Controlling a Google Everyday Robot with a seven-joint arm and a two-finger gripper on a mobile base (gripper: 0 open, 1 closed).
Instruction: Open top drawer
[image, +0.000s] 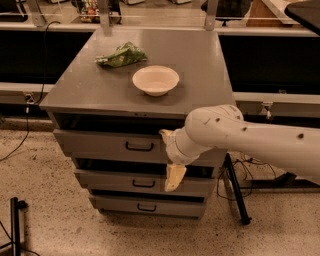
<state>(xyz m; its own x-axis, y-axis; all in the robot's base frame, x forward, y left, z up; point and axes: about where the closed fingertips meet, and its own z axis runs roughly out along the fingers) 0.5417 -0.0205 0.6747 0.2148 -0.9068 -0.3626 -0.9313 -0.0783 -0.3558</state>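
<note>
The top drawer (105, 144) is the uppermost grey front of the cabinet, with a small black bar handle (140, 146) at its centre and a dark gap above it. None of its inside shows. My gripper (169, 155) is in front of the right half of this drawer front, just right of the handle and not touching it. It is open and empty: one pale finger (175, 177) hangs down over the middle drawer and the other tip (164, 133) is at the top drawer's upper edge. My white arm (250, 140) hides the drawer's right end.
Two narrower grey drawers, the middle (115, 181) and the bottom (125, 205), sit below. On the cabinet top (200, 65) stand a white bowl (155, 79) and a green bag (121, 55). A black stand leg (235, 192) is at the right, cables on the floor, and a black post (16, 225) at the bottom left.
</note>
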